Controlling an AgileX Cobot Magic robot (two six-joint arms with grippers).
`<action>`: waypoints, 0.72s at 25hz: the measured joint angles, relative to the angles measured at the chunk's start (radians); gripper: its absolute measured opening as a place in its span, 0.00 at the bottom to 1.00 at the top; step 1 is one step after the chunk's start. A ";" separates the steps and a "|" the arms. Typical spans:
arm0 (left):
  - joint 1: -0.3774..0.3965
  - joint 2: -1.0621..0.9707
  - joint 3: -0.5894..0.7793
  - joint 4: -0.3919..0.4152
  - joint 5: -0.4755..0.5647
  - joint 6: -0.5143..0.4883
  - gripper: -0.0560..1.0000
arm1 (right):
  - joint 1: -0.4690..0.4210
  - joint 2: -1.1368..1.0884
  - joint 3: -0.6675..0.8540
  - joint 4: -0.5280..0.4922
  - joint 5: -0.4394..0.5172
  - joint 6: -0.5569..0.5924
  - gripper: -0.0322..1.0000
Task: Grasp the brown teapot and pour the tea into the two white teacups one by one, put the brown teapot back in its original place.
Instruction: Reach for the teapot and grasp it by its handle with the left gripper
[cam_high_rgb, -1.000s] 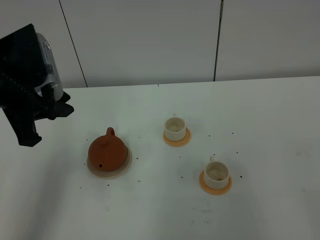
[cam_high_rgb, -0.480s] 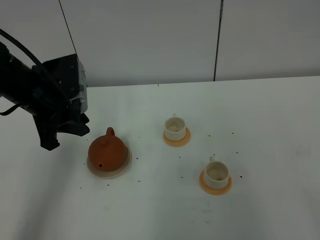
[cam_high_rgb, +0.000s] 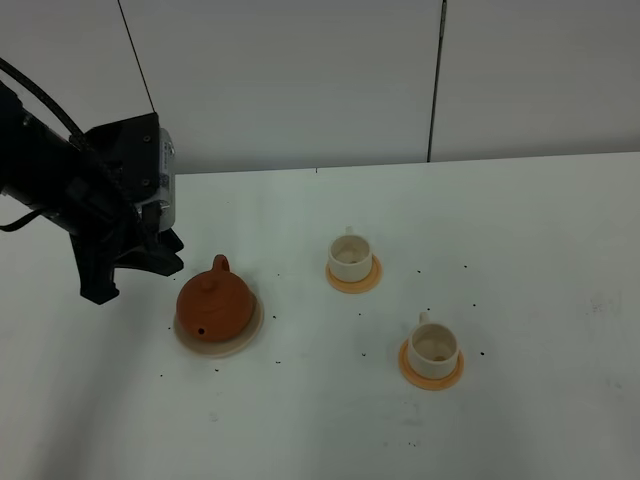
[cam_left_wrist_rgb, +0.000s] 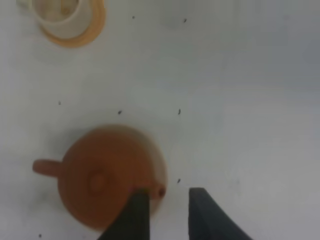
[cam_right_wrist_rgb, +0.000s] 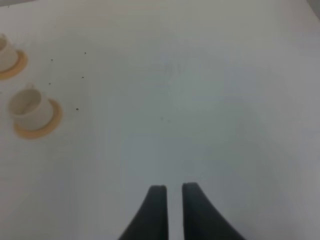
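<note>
Lidded brown teapot on beige coaster

My high exterior camera looks from the near side down and across the white tabletop to the white panelled wall. It stands well back and takes in the round reddish-brown clay teapot and both small cream-white cylindrical cups. My left wrist camera faces almost straight down, close over that teapot, with one cup at the frame's edge. My right wrist camera slants across bare tabletop, and I see both cups off to one side.
</note>
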 joint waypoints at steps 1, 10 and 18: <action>0.000 0.000 0.000 -0.008 -0.007 0.025 0.29 | 0.000 0.000 0.000 0.000 0.000 0.000 0.10; -0.031 0.001 -0.001 0.292 -0.149 0.406 0.28 | 0.000 0.000 0.000 0.000 0.000 0.000 0.10; -0.076 0.063 -0.113 0.591 -0.139 0.426 0.28 | 0.000 0.000 0.000 0.000 0.000 0.000 0.11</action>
